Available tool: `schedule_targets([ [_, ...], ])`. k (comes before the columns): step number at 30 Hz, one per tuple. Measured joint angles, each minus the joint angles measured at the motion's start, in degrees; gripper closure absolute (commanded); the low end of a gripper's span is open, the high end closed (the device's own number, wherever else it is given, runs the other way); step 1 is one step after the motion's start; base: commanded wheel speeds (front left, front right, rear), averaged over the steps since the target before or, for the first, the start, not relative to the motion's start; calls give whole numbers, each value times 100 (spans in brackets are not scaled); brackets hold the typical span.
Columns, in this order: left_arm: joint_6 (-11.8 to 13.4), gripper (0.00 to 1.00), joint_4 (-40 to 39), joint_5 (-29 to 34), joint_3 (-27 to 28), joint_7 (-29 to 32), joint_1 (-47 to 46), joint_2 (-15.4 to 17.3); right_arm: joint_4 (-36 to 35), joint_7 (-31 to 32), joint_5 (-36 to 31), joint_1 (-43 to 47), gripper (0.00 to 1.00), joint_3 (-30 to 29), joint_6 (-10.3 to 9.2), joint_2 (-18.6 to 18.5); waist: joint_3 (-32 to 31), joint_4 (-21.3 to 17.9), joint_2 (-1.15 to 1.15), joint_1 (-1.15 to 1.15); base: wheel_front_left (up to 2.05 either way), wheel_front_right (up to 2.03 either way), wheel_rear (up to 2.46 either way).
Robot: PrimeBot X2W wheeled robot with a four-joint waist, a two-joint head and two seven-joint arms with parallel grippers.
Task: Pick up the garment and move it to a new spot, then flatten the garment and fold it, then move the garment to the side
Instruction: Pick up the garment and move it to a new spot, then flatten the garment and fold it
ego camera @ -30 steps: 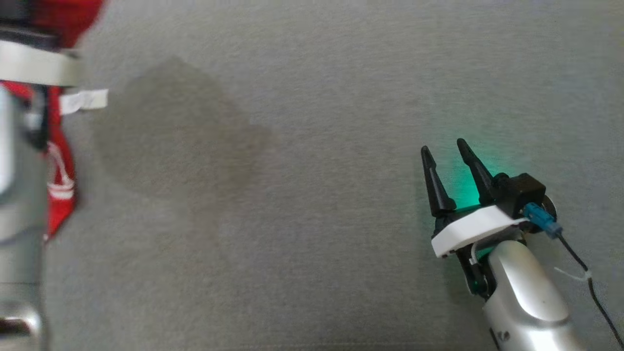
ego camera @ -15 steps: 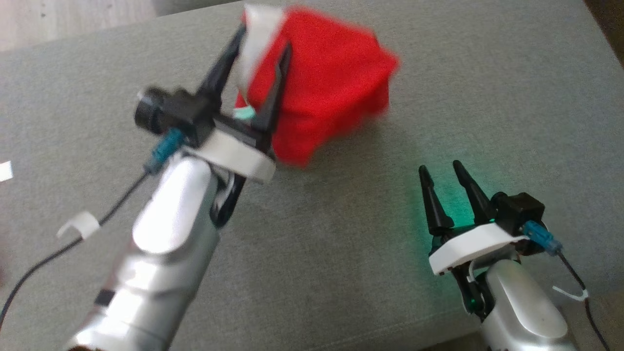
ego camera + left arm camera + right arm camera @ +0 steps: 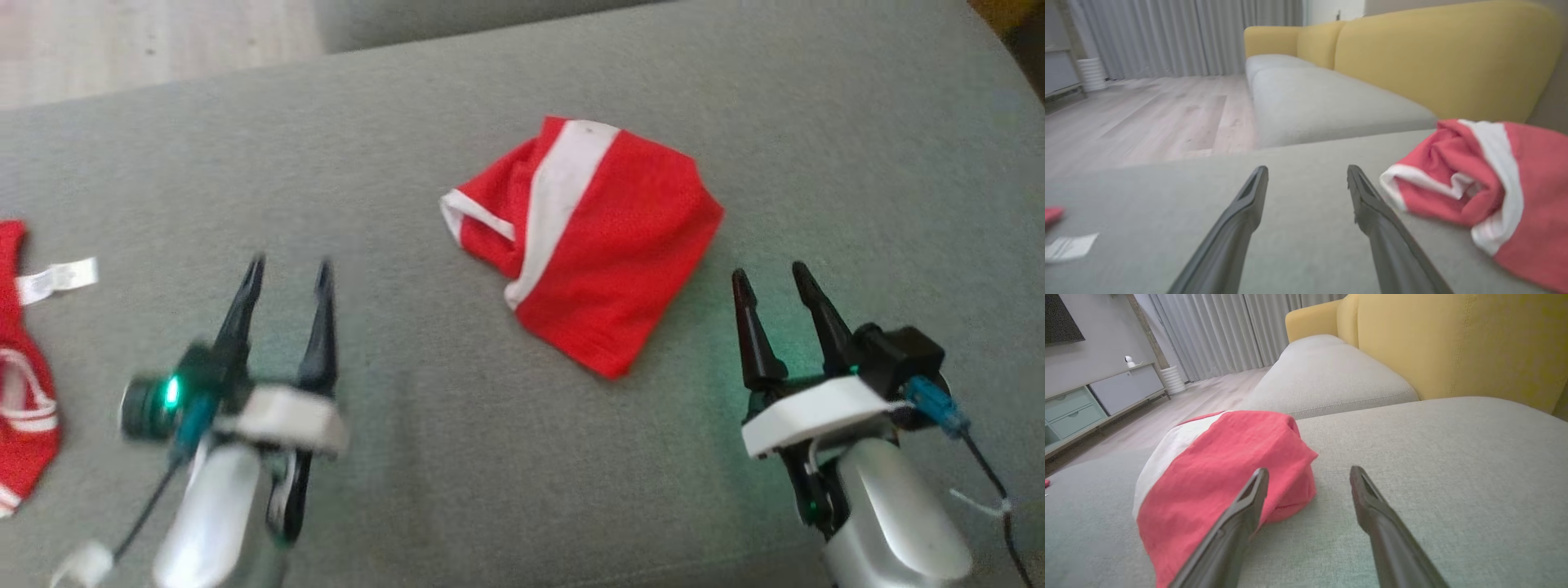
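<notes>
Crumpled red garment [image 3: 604,237] with a white stripe, laid mid-way across a grey sofa seat [image 3: 857,122], between two empty robot hands.
The garment is found far and right of the left hand [image 3: 291,265], and just far-left of the right hand [image 3: 769,273]. Both hands are held low over the seat, fingers spread apart and pointed to the far side, nothing gripped. A second red garment [image 3: 24,392] with a white tag [image 3: 57,280] is seen at the left edge. Bare seat is left open all around the crumpled garment; wooden floor [image 3: 122,41] is seen beyond the far-left edge.
</notes>
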Motion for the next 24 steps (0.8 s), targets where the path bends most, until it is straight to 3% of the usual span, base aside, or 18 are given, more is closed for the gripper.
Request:
schedule_targets([
  [4,168,0,-299,194,477,0,836,-8,-32,0,-32,186,0,-38,0,4,-227,226,0,0,0,0,0],
  [11,191,0,-723,431,1010,0,2059,-210,8,0,-24,505,0,-19,0,22,-716,483,0,-1,0,0,0],
  [22,-100,0,-771,720,1245,0,2518,-404,60,0,-7,757,0,103,0,30,-897,670,0,0,0,0,0],
  [24,-172,0,-769,791,1207,0,2512,-423,63,0,-83,747,0,356,0,24,-869,707,0,0,0,0,0],
])
